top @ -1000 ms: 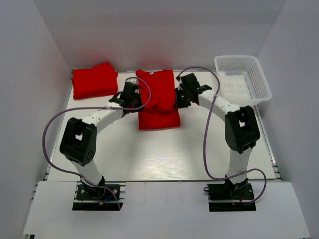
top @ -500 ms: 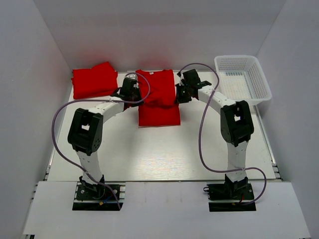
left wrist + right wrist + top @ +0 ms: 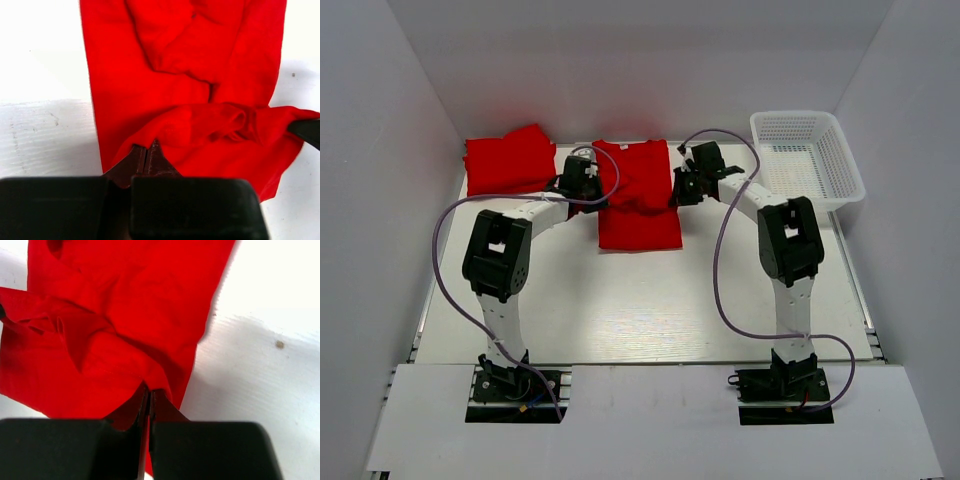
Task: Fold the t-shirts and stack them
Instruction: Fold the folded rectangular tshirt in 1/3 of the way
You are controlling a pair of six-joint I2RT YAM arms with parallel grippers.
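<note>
A red t-shirt (image 3: 638,200) lies at the table's far middle, its lower part doubled up toward the collar. My left gripper (image 3: 584,187) is shut on the shirt's left edge; in the left wrist view (image 3: 148,150) the jaws pinch a fold of red cloth (image 3: 200,100). My right gripper (image 3: 682,187) is shut on the right edge; the right wrist view (image 3: 149,392) shows its jaws closed on cloth (image 3: 115,325). A folded red t-shirt (image 3: 508,159) lies at the far left.
A white mesh basket (image 3: 807,160) stands at the far right. White walls enclose the table on three sides. The white tabletop (image 3: 640,300) stretches toward the arm bases.
Both grippers have moved away from me toward the far end, carrying the shirt's lower edge up over its body. The folded part now lies shorter.
</note>
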